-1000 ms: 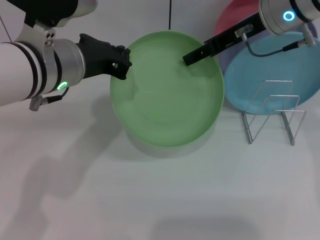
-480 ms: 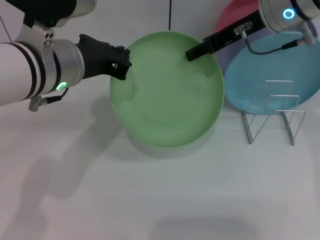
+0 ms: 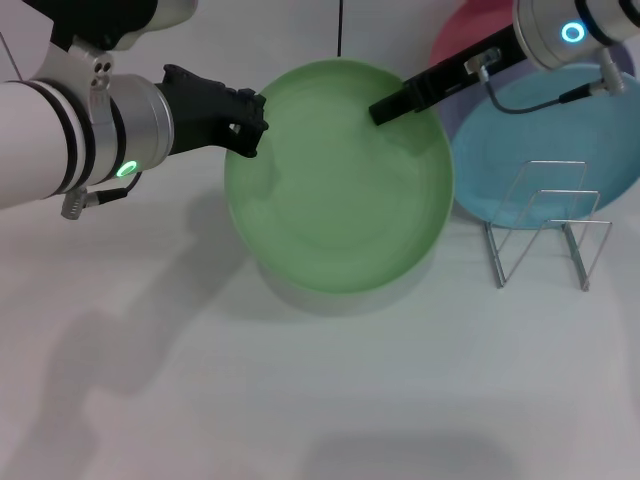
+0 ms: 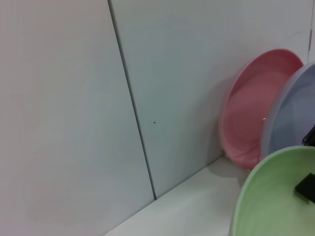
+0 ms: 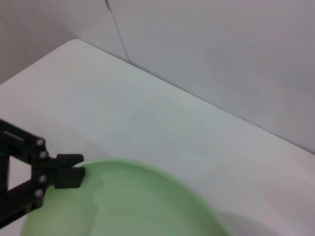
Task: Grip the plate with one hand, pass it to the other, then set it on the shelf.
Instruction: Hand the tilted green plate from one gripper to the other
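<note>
Head view: left tool (image 3: 247, 125) clamped on the green plate (image 3: 338, 190) rim, plate held above the bench (image 3: 300, 400). Right tool (image 3: 385, 108) at far rim; can't tell its grip. Handover underway, rack (image 3: 545, 225) holding the other plates, front slots free.
Left wrist: mostly wall, other plates and green plate (image 4: 275, 196) edge at right.
Right wrist: left tool (image 5: 69, 174) pinching rim.

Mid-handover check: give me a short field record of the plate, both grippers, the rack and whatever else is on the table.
plate: light green plate, lifted above the table, shadow beneath it
left gripper: left gripper clamped on the plate's left rim
right gripper: right gripper over the plate's upper right edge; grip cannot be judged
shelf: wire rack holds the pink, purple and blue plates, right of the green plate
other plates: blue plate in the rack; pink plate nearest the wall
</note>
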